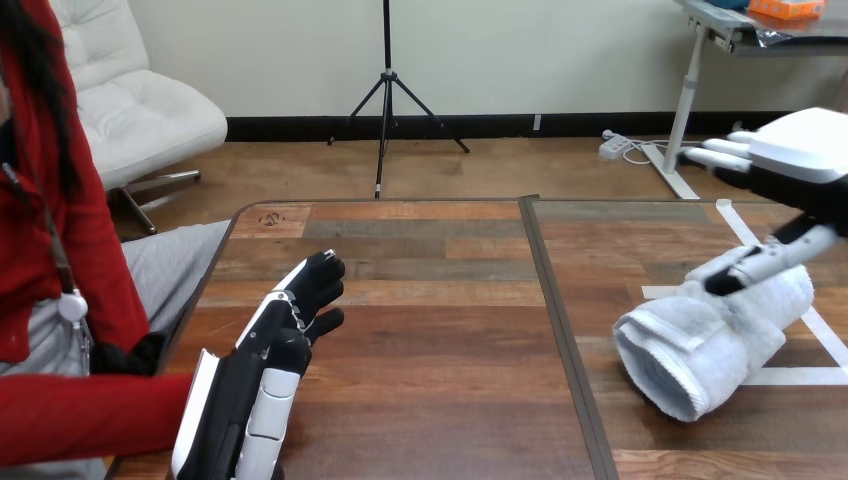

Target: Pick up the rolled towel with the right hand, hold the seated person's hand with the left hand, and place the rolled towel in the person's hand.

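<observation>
The rolled white towel point(700, 345) lies on the right part of the table, its open end facing me. My right hand point(800, 160) hovers above its far end, fingers straight and pointing left, thumb point(765, 262) held above the roll, not closed round it. My left hand point(290, 310) stands open near the table's left edge, fingers straight and pointing away from me, holding nothing. The person's red sleeve point(80, 415) reaches in from the left and ends behind my left forearm; the person's hand is hidden there.
White tape lines point(745, 235) mark the tabletop around the towel. A dark seam point(560, 330) runs down the middle of the wooden table point(430, 330). The person sits close against the left edge.
</observation>
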Available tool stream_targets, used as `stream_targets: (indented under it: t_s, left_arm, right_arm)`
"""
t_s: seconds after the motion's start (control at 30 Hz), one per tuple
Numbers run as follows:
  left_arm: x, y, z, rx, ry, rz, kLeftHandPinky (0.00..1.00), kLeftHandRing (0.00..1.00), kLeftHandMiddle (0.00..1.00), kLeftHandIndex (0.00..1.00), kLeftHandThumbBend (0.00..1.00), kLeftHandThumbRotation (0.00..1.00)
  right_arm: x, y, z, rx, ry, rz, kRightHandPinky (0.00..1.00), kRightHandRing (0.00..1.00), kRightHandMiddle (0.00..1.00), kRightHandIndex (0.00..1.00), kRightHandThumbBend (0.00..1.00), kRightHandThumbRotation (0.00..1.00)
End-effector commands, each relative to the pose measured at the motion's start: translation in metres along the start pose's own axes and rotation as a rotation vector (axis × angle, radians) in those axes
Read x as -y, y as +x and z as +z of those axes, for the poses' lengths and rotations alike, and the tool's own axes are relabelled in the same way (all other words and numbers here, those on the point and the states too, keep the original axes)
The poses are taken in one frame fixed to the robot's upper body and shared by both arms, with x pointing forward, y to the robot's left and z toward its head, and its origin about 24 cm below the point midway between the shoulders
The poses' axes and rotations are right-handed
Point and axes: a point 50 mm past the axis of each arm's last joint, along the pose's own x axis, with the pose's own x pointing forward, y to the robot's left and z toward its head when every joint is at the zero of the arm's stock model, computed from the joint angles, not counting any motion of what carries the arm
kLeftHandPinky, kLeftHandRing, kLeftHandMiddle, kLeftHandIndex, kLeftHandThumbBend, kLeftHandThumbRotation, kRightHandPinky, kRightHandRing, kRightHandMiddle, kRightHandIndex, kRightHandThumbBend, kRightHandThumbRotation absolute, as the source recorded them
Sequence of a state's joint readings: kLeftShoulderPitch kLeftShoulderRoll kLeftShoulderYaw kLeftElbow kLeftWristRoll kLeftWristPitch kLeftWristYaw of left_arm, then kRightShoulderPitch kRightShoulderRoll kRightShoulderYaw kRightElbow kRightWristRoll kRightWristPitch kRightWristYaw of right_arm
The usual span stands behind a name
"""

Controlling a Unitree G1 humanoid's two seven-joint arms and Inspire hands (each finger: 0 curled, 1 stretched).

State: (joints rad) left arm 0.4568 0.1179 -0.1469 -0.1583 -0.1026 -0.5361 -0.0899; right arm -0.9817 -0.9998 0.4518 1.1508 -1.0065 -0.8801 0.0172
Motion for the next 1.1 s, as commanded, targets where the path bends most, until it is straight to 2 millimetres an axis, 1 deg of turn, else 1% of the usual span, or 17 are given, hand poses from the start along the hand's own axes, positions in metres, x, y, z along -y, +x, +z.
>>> stream_targets:
  t_s: [0.0,0.13,0.27,0.43,0.6,1.07]
  left_arm:
    - [0.005,0.013,0.009,0.089,-0.017,0.008,0.85,0.89,0.88,0.86,0.74,0.98]
    - [0.006,0.013,0.010,0.087,-0.017,0.008,0.86,0.89,0.88,0.86,0.74,0.98]
    - [0.006,0.013,0.009,0.090,-0.014,0.006,0.86,0.89,0.88,0.86,0.74,0.98]
    - [0.007,0.013,0.009,0.085,-0.013,0.008,0.86,0.89,0.88,0.86,0.74,0.98]
    - [0.008,0.014,0.009,0.084,-0.013,0.009,0.87,0.89,0.89,0.86,0.75,0.98]
    - [0.008,0.015,0.009,0.088,-0.027,0.014,0.87,0.89,0.88,0.86,0.75,0.97]
  right_arm:
    - [0.031,-0.009,-0.013,-0.034,-0.116,-0.059,1.00,1.00,1.00,1.00,1.00,0.85]
    - [0.031,-0.011,-0.014,-0.032,-0.150,-0.044,1.00,1.00,1.00,1.00,1.00,0.82]
    - [0.030,-0.011,-0.015,-0.028,-0.229,-0.029,1.00,1.00,1.00,1.00,1.00,0.80]
    - [0.027,-0.012,-0.015,-0.015,-0.272,-0.028,1.00,1.00,1.00,1.00,1.00,0.78]
    - [0.025,-0.011,-0.014,0.006,-0.318,0.032,1.00,1.00,1.00,1.00,1.00,0.76]
    - [0.008,-0.005,-0.005,0.089,-0.410,0.114,1.00,1.00,1.00,1.00,1.00,0.75]
